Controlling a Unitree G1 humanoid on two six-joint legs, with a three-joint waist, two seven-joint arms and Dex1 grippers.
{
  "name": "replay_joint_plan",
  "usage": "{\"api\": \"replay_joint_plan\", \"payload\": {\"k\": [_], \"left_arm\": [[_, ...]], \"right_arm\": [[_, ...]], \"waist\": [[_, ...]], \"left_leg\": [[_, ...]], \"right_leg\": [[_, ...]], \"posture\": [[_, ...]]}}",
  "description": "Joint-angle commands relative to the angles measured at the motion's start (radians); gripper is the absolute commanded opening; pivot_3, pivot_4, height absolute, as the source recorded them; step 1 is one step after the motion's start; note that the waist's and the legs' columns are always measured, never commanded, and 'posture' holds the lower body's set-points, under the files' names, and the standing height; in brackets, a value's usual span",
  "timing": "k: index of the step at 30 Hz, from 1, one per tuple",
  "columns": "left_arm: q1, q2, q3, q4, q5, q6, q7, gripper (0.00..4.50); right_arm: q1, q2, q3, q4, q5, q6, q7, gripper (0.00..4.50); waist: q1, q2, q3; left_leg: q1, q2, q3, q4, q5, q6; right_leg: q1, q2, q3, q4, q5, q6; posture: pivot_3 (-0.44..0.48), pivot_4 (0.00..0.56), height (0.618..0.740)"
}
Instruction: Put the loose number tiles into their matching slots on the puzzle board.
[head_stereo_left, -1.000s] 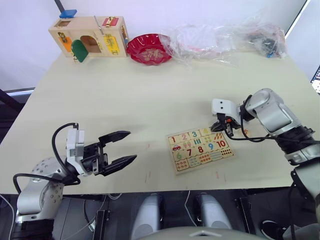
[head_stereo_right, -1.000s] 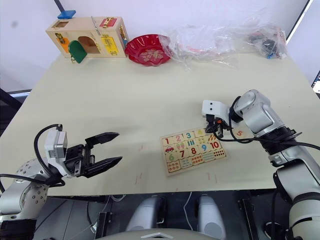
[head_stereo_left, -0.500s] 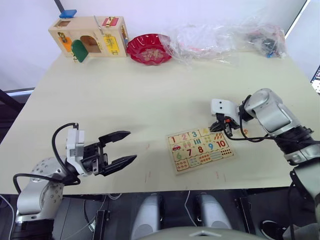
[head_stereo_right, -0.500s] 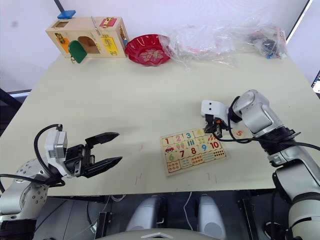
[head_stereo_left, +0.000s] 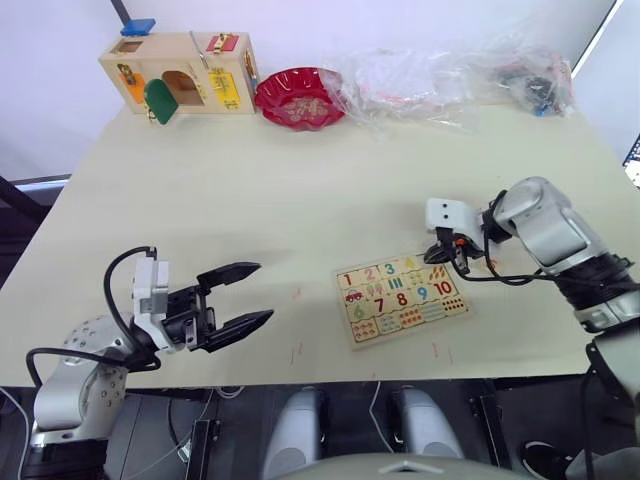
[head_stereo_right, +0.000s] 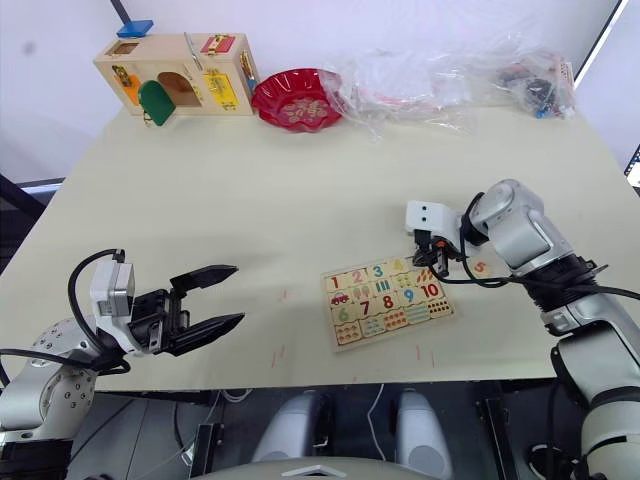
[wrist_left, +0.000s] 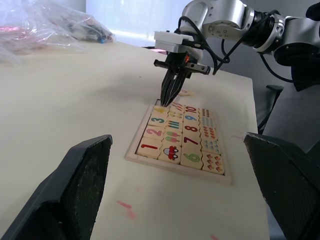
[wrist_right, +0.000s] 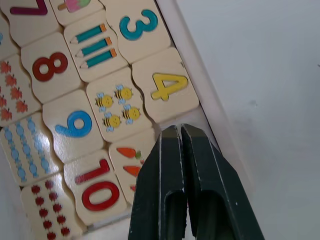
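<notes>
The table (head_stereo_left: 300, 200) carries the puzzle board (head_stereo_left: 400, 298) near its front edge. Well behind the board, along the far edge, stand a wooden latch box (head_stereo_left: 180, 72), a red bowl (head_stereo_left: 298, 98) and crumpled plastic bags (head_stereo_left: 450, 75); none of them hinders the work.

Far to the left of the board the left gripper (head_stereo_left: 235, 295) hovers with its jaws spread and nothing between them.

At the board's far right corner the right gripper (wrist_right: 179, 130) points down with its jaws pressed together and nothing between them, its tips over the bare slot (wrist_right: 200, 121) next to the seated 4 tile (wrist_right: 169, 86). Tiles 1 to 4 look seated, so the last placement seems to be in hand. The 5 tile (head_stereo_right: 479, 266) lies loose on the table just right of the board. The next move likely calls for opening over that tile, pinching it and carrying it squarely into the slot.
</notes>
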Motion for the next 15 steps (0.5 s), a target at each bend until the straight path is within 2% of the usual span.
{"api": "replay_joint_plan", "payload": {"k": [1, 4, 5, 8, 12, 13, 14, 15], "left_arm": [[0.011, 0.001, 0.015, -0.039, -0.006, -0.010, 0.006, 4.50], [0.020, -0.002, 0.020, -0.044, -0.010, -0.006, 0.021, 4.50], [0.025, -0.002, 0.023, -0.046, -0.011, -0.006, 0.023, 4.50], [0.037, -0.001, 0.028, -0.049, -0.011, -0.007, 0.025, 4.50], [0.046, 0.002, 0.033, -0.041, -0.012, -0.011, 0.021, 4.50], [0.046, 0.002, 0.033, -0.037, -0.011, -0.013, 0.019, 4.50], [0.047, 0.002, 0.033, -0.034, -0.011, -0.014, 0.018, 4.50], [0.048, 0.002, 0.032, -0.029, -0.009, -0.015, 0.015, 4.50]], "right_arm": [[0.043, -0.042, -0.127, -0.096, 0.068, 0.008, -0.033, 0.10], [0.147, -0.052, -0.276, -0.194, 0.184, -0.032, -0.061, 0.10], [0.207, -0.048, -0.367, -0.239, 0.257, -0.024, -0.067, 0.10], [0.328, -0.047, -0.541, -0.334, 0.422, 0.051, -0.081, 0.10], [0.477, -0.054, -0.705, -0.441, 0.541, 0.113, -0.148, 0.10], [0.525, -0.059, -0.742, -0.467, 0.558, 0.122, -0.164, 0.62], [0.558, -0.066, -0.763, -0.485, 0.570, 0.131, -0.176, 0.82], [0.601, -0.069, -0.796, -0.508, 0.588, 0.143, -0.191, 1.26]], "waist": [[0.005, 0.000, 0.000], [0.013, 0.000, 0.000], [0.016, -0.001, 0.000], [0.021, -0.001, 0.000], [0.025, -0.001, 0.000], [0.025, -0.001, 0.000], [0.027, -0.001, 0.000], [0.027, -0.001, 0.000]], "left_leg": [[0.000, 0.000, 0.000, 0.000, 0.000, 0.000], [0.000, 0.000, -0.001, 0.000, 0.000, 0.000], [0.000, 0.000, -0.001, 0.000, 0.000, 0.000], [0.000, 0.001, -0.001, 0.000, 0.000, 0.000], [0.000, 0.001, -0.001, 0.002, 0.000, 0.000], [0.000, 0.001, -0.001, 0.002, 0.000, 0.000], [0.000, 0.001, -0.001, 0.002, 0.000, 0.000], [0.000, 0.001, -0.001, 0.002, 0.000, 0.000]], "right_leg": [[0.000, 0.000, 0.000, 0.000, 0.000, 0.000], [0.000, 0.000, 0.000, 0.000, 0.000, 0.000], [0.000, 0.000, 0.000, 0.000, 0.000, 0.000], [0.001, 0.000, 0.000, -0.001, 0.000, 0.000], [0.002, 0.000, 0.000, -0.001, 0.000, 0.000], [0.002, 0.000, 0.000, -0.001, 0.000, 0.000], [0.002, 0.000, 0.000, -0.001, 0.000, 0.000], [0.002, 0.000, -0.001, -0.001, 0.000, 0.000]], "posture": [[0.000, 0.150, 0.740], [0.000, 0.150, 0.740], [0.000, 0.150, 0.740], [0.000, 0.150, 0.740], [0.000, 0.150, 0.740], [0.000, 0.150, 0.740], [0.000, 0.150, 0.740], [0.000, 0.150, 0.740]]}}
